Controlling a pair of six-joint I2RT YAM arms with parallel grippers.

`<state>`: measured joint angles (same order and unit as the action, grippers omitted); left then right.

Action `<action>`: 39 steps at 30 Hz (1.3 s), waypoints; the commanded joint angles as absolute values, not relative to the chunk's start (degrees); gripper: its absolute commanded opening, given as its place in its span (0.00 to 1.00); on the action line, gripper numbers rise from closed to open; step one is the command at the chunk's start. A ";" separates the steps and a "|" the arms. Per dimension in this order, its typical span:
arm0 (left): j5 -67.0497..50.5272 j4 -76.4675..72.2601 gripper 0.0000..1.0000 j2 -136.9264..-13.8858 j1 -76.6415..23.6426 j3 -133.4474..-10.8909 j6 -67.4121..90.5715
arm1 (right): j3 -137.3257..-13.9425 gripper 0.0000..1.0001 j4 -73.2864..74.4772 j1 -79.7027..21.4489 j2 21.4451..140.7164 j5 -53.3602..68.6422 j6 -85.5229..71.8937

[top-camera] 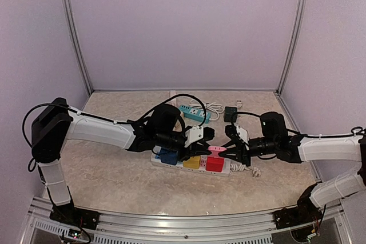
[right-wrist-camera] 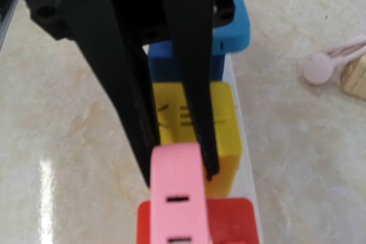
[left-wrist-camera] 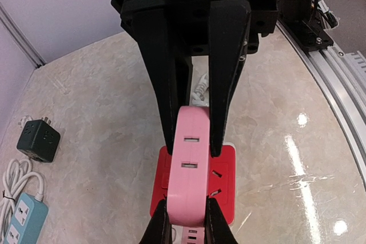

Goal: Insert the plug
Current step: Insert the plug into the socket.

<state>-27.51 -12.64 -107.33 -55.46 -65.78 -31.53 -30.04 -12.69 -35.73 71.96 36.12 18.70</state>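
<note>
Near edge: ribbed aluminium rail (top-camera: pixel 171 226) carrying both arm bases.

Left gripper (left-wrist-camera: pixel 187 224): I read its matte black fingers as clamped on the near end of the pink plug (left-wrist-camera: pixel 189 181). The plug is a smooth, glossy, round-edged slab with two slots on its top face.

White power strip (top-camera: pixel 226 169), seated blocks from left to right: blue block (top-camera: pixel 167 155), yellow block (right-wrist-camera: pixel 223 124), red block (left-wrist-camera: pixel 226 170). All three are boxy hard plastic. The pink plug sits directly over the red block, between the two grippers; I cannot tell whether it touches.

Right gripper (left-wrist-camera: pixel 191 141): its tapered black fingers press both sides of the plug's other end, closed on it.

Far side, left to right: teal power strip (top-camera: pixel 191 112), coiled white cable (top-camera: pixel 214 108), black cube adapter (top-camera: pixel 230 114).

Table (top-camera: pixel 114 170): beige marbled top, shiny, with glare spots. Walls (top-camera: pixel 183 27): plain pale lilac panels between aluminium posts.
</note>
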 commanded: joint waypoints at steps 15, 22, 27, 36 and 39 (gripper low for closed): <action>-23.93 -2.92 0.00 -110.70 -56.85 -63.84 -41.56 | -26.50 0.04 -11.30 -37.52 72.42 28.13 7.24; -23.78 -9.40 0.50 -105.83 -57.44 -62.82 -38.76 | -30.72 0.34 -6.23 -37.53 68.62 29.50 9.48; -20.19 -11.58 0.63 -102.52 -57.57 -61.87 -41.17 | -31.82 0.43 -5.99 -37.53 66.39 29.38 8.39; -18.23 -8.96 0.75 -96.27 -57.01 -60.43 -43.62 | -37.33 0.64 -0.73 -37.53 60.83 25.03 3.98; -15.83 -4.35 0.76 -93.49 -55.80 -62.14 -43.59 | -41.54 0.65 3.00 -37.53 59.53 19.00 0.35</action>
<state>-18.96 -9.47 -97.14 -57.06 -61.30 -42.59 -36.29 -2.22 -37.50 61.89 26.00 5.32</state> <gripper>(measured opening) 0.756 0.646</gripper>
